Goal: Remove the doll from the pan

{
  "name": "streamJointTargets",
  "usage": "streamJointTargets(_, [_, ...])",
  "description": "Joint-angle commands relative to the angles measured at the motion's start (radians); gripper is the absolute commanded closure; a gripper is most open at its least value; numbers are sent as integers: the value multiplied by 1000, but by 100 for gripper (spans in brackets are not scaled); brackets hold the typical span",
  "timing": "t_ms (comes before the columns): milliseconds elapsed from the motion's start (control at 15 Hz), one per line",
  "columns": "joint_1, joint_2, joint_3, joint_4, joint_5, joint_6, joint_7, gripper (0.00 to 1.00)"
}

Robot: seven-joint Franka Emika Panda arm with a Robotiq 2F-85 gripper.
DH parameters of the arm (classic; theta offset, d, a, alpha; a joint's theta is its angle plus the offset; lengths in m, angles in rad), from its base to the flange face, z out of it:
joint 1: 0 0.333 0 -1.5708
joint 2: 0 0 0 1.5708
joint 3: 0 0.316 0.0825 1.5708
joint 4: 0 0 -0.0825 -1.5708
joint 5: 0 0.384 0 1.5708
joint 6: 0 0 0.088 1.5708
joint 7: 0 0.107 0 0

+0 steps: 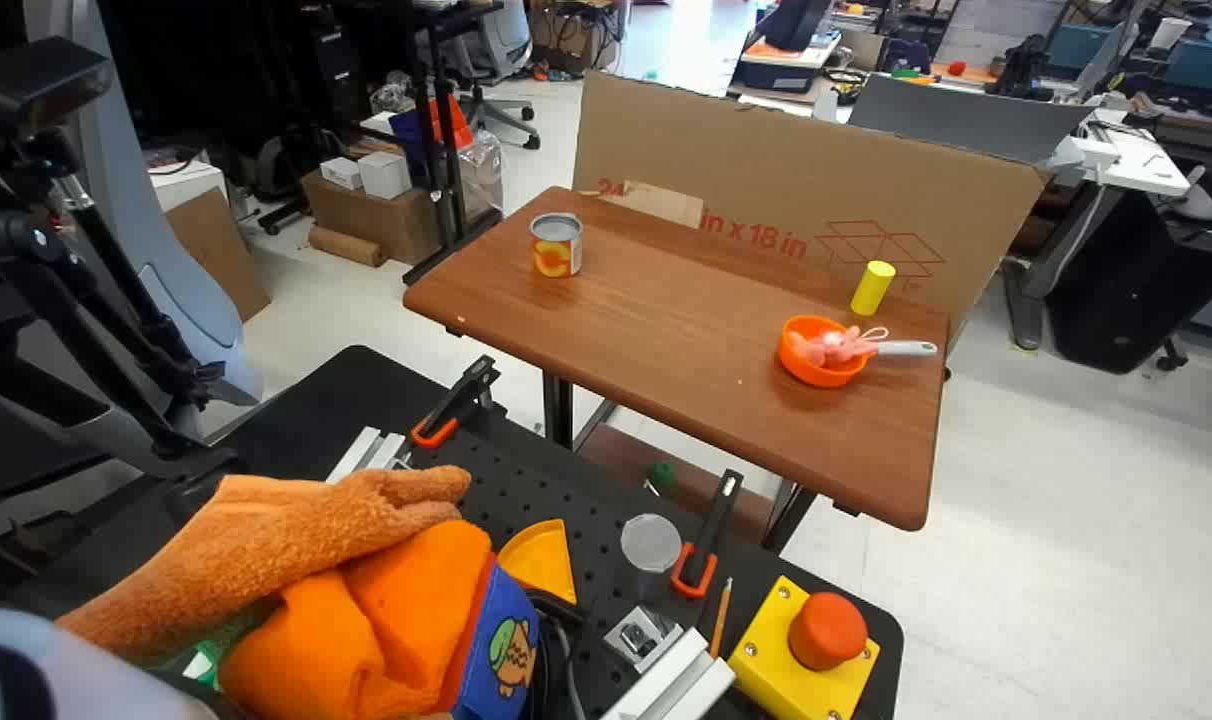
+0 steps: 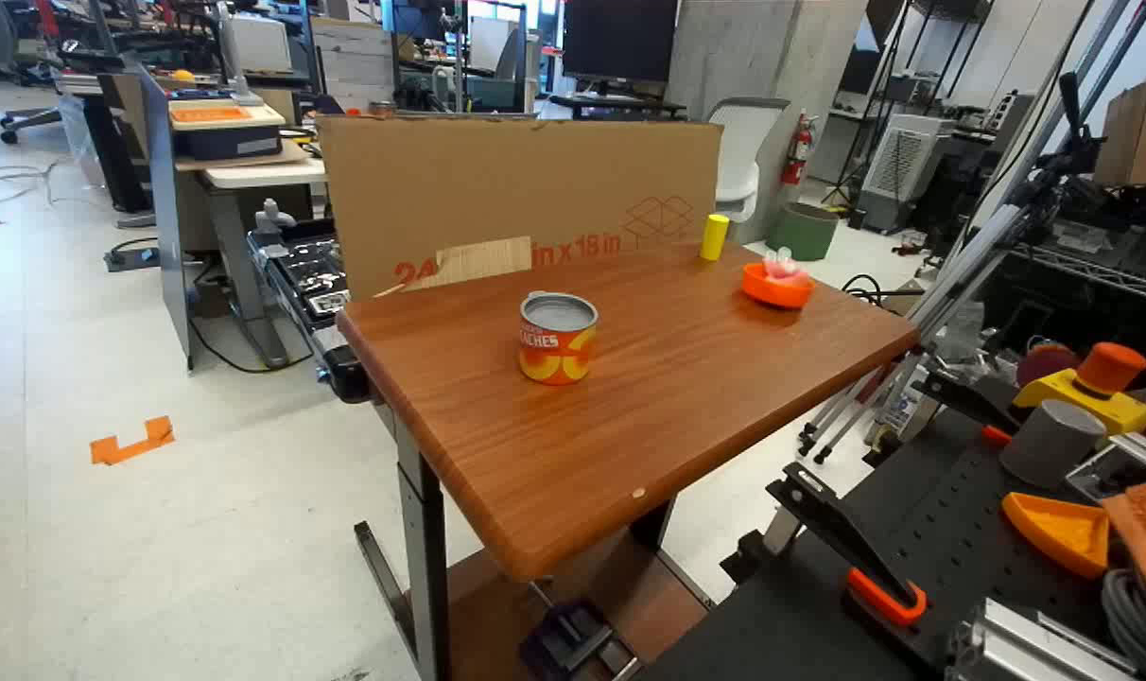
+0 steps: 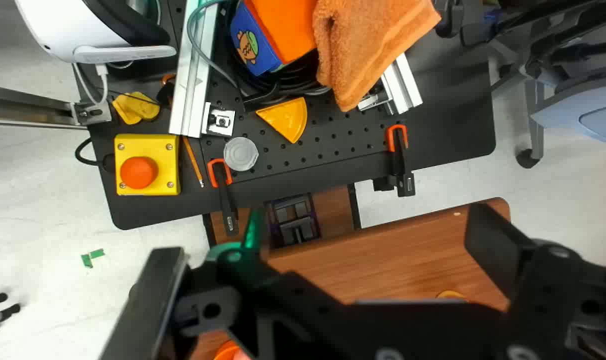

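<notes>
The orange pan (image 1: pixel 811 376) stands on the brown table near one end, its pale grey handle pointing toward that end. It shows in an exterior view (image 2: pixel 772 291) too, with the handle hidden. The salmon-pink doll (image 1: pixel 832 346) lies in the pan's dish and rises above its rim (image 2: pixel 785 270); a thin pale loop sticks out by the handle. In the wrist view, slivers of the pan (image 3: pixel 226 349) and doll (image 3: pixel 241 355) show at the bottom edge, behind the gripper body. My gripper (image 3: pixel 323 235) is open and empty, above the table and apart from the pan. Neither exterior view shows it.
A yellow cylinder (image 1: pixel 873 288) stands beside the pan. A peach can (image 2: pixel 558 339) stands toward the table's other end. Cardboard (image 1: pixel 766 180) rises along the far edge. A black bench (image 3: pixel 333 165) with clamps, an orange plush (image 1: pixel 296 540) and a stop button (image 3: pixel 139 172) lies across a gap.
</notes>
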Motion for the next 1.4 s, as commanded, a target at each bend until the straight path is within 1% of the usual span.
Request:
streamJointTargets(0, [-18,3,14,2,8,-2,-10,0])
streamJointTargets(467, [-18,3,14,4,8,-2,-10,0])
streamJointTargets(533, [-18,8,15,1,14,17,-4,0])
streamJointTargets(667, [-11,45,28,-21,60,119,44,0])
streamJointTargets(800, [-7,104,53,-40,108,265,107,0])
streamJointTargets(1000, [-5,261,93,-45,147,519,187,0])
streamJointTargets(1133, [5,364,105,-35,176,684,210,0])
streamJointTargets(1267, [21,452,109,-7,210,822,207,0])
streamJointTargets(1333, [26,496,111,21,225,852,219,0])
